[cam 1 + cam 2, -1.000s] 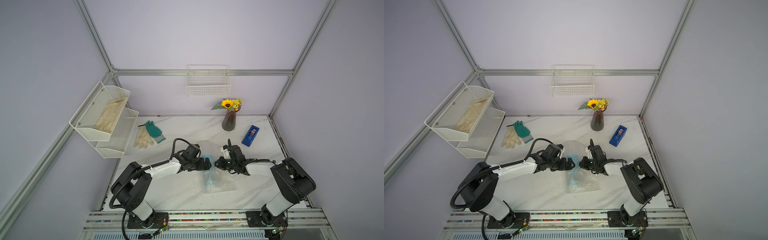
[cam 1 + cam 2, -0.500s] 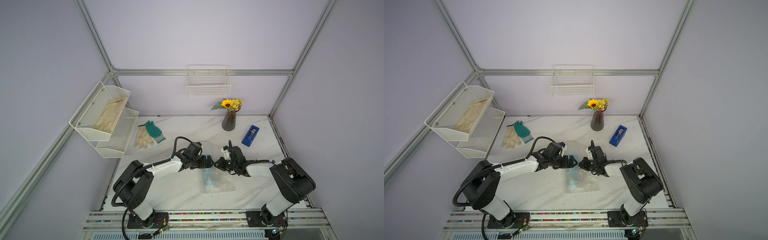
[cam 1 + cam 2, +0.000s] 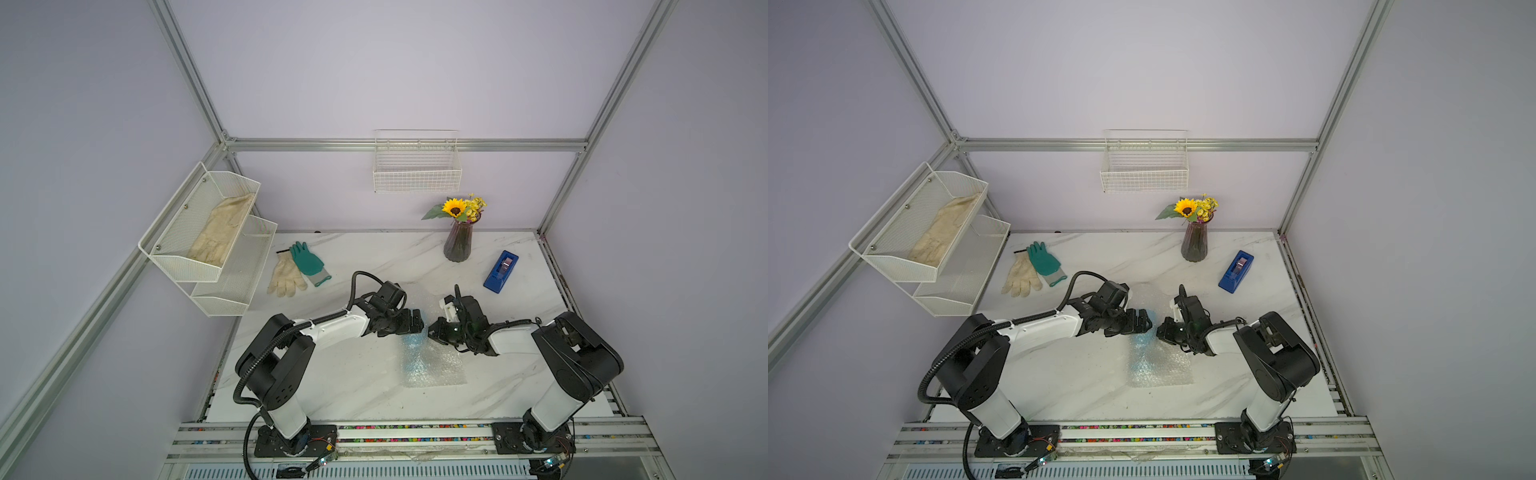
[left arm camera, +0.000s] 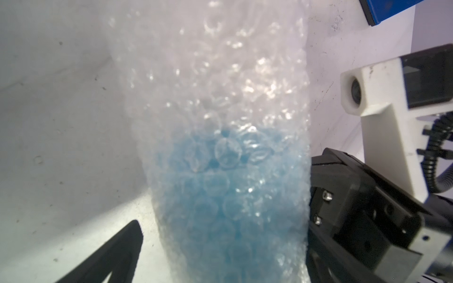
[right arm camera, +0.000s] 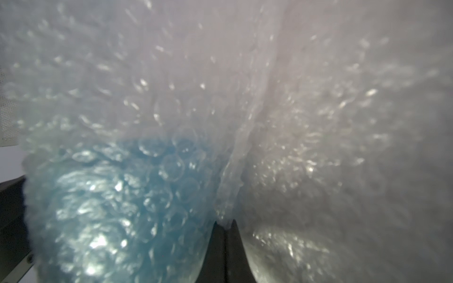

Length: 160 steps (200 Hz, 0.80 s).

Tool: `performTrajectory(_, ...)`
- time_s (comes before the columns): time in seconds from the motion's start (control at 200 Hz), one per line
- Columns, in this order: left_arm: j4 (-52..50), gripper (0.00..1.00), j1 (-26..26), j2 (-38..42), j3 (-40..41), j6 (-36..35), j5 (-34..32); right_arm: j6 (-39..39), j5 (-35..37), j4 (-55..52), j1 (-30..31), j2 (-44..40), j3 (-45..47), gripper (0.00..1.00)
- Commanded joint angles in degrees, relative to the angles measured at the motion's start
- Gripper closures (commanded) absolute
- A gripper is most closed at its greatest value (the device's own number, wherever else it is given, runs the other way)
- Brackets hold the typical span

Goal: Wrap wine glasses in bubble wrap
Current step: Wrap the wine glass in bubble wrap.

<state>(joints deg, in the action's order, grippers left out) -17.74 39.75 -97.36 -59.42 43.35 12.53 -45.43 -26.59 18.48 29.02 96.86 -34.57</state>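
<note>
Right wrist: right tool (image 5: 224, 224) pinches wrap (image 5: 318, 110); goblet (image 5: 103, 196) inside, mid surface (image 3: 332, 374). Left tool (image 3: 415, 323) apart beside goblet. Rolling step, likely; next you close left tool on goblet, keep wrap taut.

We see a marble counter (image 3: 1084, 386) with a sheet of bubble wrap (image 3: 1163, 368) lying just 5 o'clock of its middle. A light-blue goblet (image 3: 1139, 348) shows only as a blur through the wrap along its 9 o'clock side. At the wrap's 12 o'clock end the left end effector (image 3: 1144, 323) and the right end effector (image 3: 1162, 332) face each other, nearly touching; we cannot tell from here how their jaws stand. A dark vase (image 3: 1195, 246) of flowers stands at 1 o'clock, with a blue tape dispenser (image 3: 1236, 272) at 2 o'clock. A cream glove (image 3: 1020, 277) and a green glove (image 3: 1043, 261) lie overlapping at 10 o'clock.
</note>
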Motion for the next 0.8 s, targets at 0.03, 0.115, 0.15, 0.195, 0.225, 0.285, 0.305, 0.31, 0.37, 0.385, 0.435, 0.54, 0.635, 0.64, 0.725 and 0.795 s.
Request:
performTrajectory(0.03,4.7,0.0,-0.37,-1.03,-4.04,0.65,4.32,-1.85,0.66,2.35,1.17,1.21,0.03,1.0)
performTrajectory(0.115,5.02,0.0,-0.46,-1.23,-3.84,0.81,3.9,-2.34,0.66,2.93,1.4,1.48,0.11,1.0)
performTrajectory(0.15,4.85,0.0,-0.46,-1.34,-3.74,0.7,3.38,-2.6,0.71,3.29,1.53,1.49,0.2,1.0)
performTrajectory(0.195,3.99,0.0,-0.46,-1.46,-3.85,0.28,2.87,-2.86,0.7,3.64,1.64,1.66,0.24,1.0)
performTrajectory(0.225,3.32,0.0,-0.46,-1.66,-4.06,-0.04,2.42,-3.06,0.67,3.82,1.74,1.92,0.07,1.0)
performTrajectory(0.285,1.85,0.03,-0.46,-2.05,-4.43,-0.5,1.51,-3.51,0.66,4.23,2.0,2.18,-0.1,1.0)
performTrajectory(0.305,1.06,0.04,-0.46,-2.19,-4.63,-0.66,1.2,-3.66,0.66,4.4,2.09,2.31,-0.1,1.0)
performTrajectory(0.31,0.83,0.05,-0.46,-2.2,-4.73,-0.69,1.1,-3.72,0.71,4.43,2.14,2.34,-0.08,1.0)
performTrajectory(0.37,-1.84,0.1,-0.46,-2.82,-5.8,-1.35,0.03,-3.96,0.6,4.68,2.35,2.53,-0.31,1.0)
performTrajectory(0.385,-2.46,0.11,-0.5,-2.95,-6.06,-1.53,-0.24,-3.9,0.51,4.67,2.36,2.6,-0.35,1.0)
performTrajectory(0.435,-4.45,0.14,-0.46,-3.22,-6.77,-1.98,-1.06,-3.84,0.4,4.51,2.41,2.5,-0.33,1.0)
performTrajectory(0.54,-8.6,0.18,-0.46,-3.38,-8.31,-3.29,-3.21,-2.54,0.55,3.17,2.28,1.69,-0.42,1.0)
performTrajectory(0.635,-13.56,0.2,-0.46,-3.79,-10.43,-4.76,-6.08,-1.53,0.73,2.7,1.72,0.26,0.24,0.91)
performTrajectory(0.64,-13.78,0.2,-0.46,-3.84,-10.53,-4.85,-6.15,-1.52,0.74,2.7,1.69,0.13,0.31,0.9)
performTrajectory(0.725,-17.89,0.21,-0.54,-4.38,-12.84,-6.4,-8.15,-1.11,0.54,2.23,1.09,-1.67,1.06,0.82)
performTrajectory(0.795,-21.91,0.22,-0.53,-5.02,-14.89,-7.73,-9.96,-0.93,0.01,1.75,0.47,-3.77,1.49,0.79)
